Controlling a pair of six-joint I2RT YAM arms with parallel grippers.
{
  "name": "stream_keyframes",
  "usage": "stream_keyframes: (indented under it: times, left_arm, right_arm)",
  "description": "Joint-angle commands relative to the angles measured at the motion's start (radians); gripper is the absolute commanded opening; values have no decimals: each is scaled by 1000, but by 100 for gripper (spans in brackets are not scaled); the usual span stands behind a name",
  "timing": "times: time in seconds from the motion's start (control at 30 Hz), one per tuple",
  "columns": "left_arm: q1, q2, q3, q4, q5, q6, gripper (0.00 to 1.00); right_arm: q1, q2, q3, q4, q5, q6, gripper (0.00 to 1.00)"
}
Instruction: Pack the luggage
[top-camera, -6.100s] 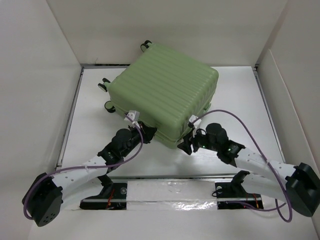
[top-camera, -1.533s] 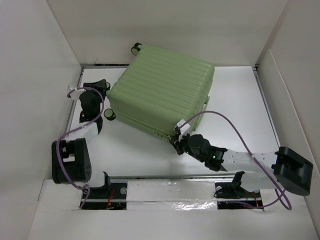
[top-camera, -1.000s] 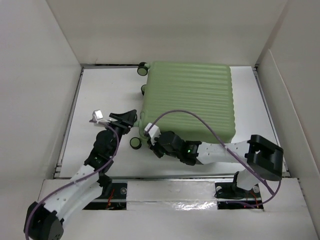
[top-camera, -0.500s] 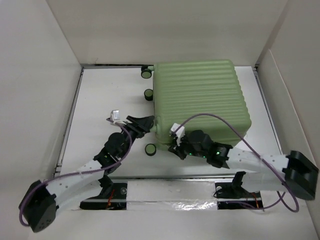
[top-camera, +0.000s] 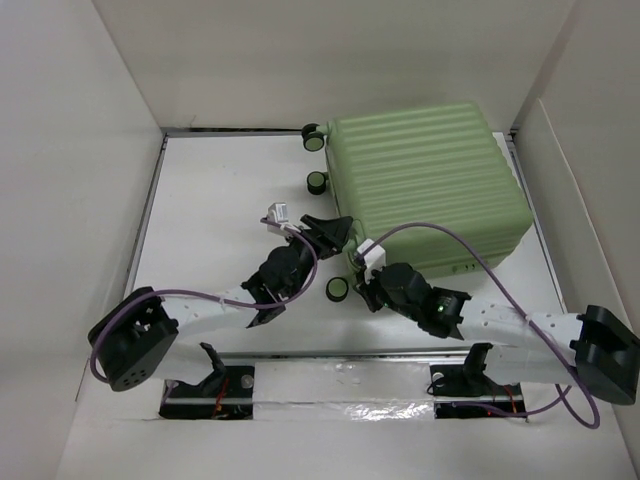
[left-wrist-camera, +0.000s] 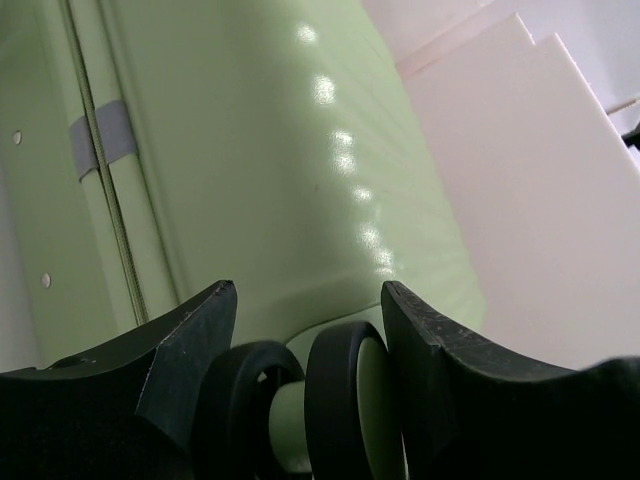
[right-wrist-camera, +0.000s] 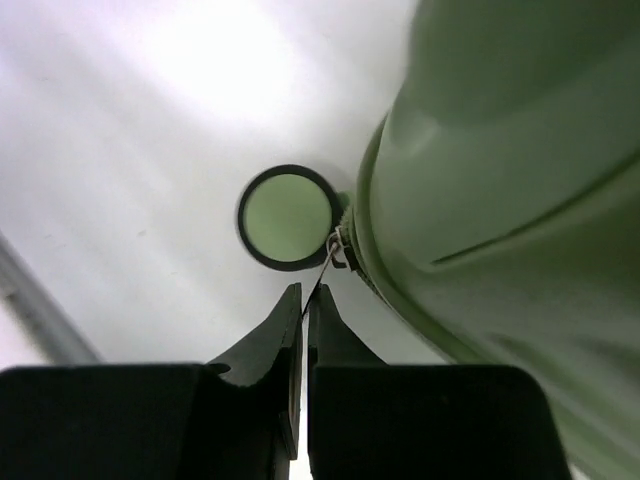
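**Luggage** (top-camera: 430, 185): one, green, ribbed. The shell is closed, so the inside is hidden. It lies flat at the far right of the table (top-camera: 220, 200), close to the back and right walls, wheel end to the left.

**Wheels** (top-camera: 317, 182): four, black with green hubs. Three show from above along the left end. The fourth wheel (left-wrist-camera: 300, 410) sits between the left fingers.

**Left gripper** (top-camera: 338, 233): one, at the luggage's near left corner. The jaws stand at middling width, closed on that wheel with a finger against each side.

**Right gripper** (right-wrist-camera: 303, 295): one, just beside the nearest wheel. The jaws are pinched together on the thin zip pull (right-wrist-camera: 330, 262) at the luggage's near edge.

**Cables** (top-camera: 200, 296): two, purple, one per arm.

**Change from half a second before:** the luggage sits farther right and farther back, turned slightly, and both grippers have gone right with it. Six seconds before, it lay mid-table, set diagonally.
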Motion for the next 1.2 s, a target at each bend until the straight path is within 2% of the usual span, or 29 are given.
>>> stream_keyframes:
  times: [0.0,0.1,0.13,0.17,0.23,0.27,0.3,0.33,0.43,0.47,0.57,0.7,0.73,0.77,0.8,0.83,0.87,0.9,0.97,1.0,1.07,1.17]
  left_arm:
    - [5,59,48,-103,209,117,0]
    - [53,65,72,-154,251,143,0]
    - [67,56,78,-170,251,159,4]
    - [76,48,86,-207,252,170,28]
    - [120,4,94,-236,228,190,52]
    - [146,-13,94,-281,217,197,69]
    - [180,-33,98,-293,229,206,74]
    - [261,-65,103,-310,240,222,75]
    - [398,-87,140,-342,317,266,78]
    - [480,-76,158,-365,340,274,77]
    - [612,-6,270,-437,488,321,74]
    - [699,94,387,-421,645,424,72]
    - [699,149,405,-386,709,537,71]
    - [699,183,443,-420,766,611,72]
    - [699,224,583,-501,804,681,72]
    - [699,308,658,-587,841,791,73]
    - [699,345,739,-756,881,846,75]
    - [699,384,896,-845,907,899,80]
    - [673,455,1003,-1012,894,1020,82]
    - [661,470,1072,-1042,833,1044,83]
    - [651,498,1111,-1077,800,1076,85]
    - [651,504,1131,-1041,812,1064,87]
  right_arm:
    - [188,-14,44,290,-13,58,0]
    - [188,-57,26,278,70,15,0]
    - [188,-66,14,271,78,0,0]
    - [162,-73,10,261,78,-8,0]
    - [140,-99,1,232,57,-13,0]
    - [131,-111,-17,229,48,-13,0]
    - [110,-137,-28,225,16,-11,0]
    - [99,-148,-36,223,-1,-11,0]
    - [77,-174,-65,206,-67,-11,0]
    - [77,-181,-69,194,-78,-10,0]
    - [67,-232,-79,136,-98,-17,0]
    - [45,-289,-108,131,-176,-26,0]
    - [45,-292,-111,129,-181,-31,0]
    - [36,-297,-114,131,-186,-31,0]
    - [36,-294,-115,134,-190,-33,0]
    - [25,-295,-114,134,-193,-37,0]
    - [14,-295,-114,131,-201,-39,0]
    - [14,-300,-114,133,-204,-39,0]
    - [4,-310,-125,157,-230,-37,0]
    - [-5,-312,-129,174,-235,-39,0]
    - [-15,-313,-128,182,-253,-43,0]
    - [-15,-317,-123,159,-262,-48,0]
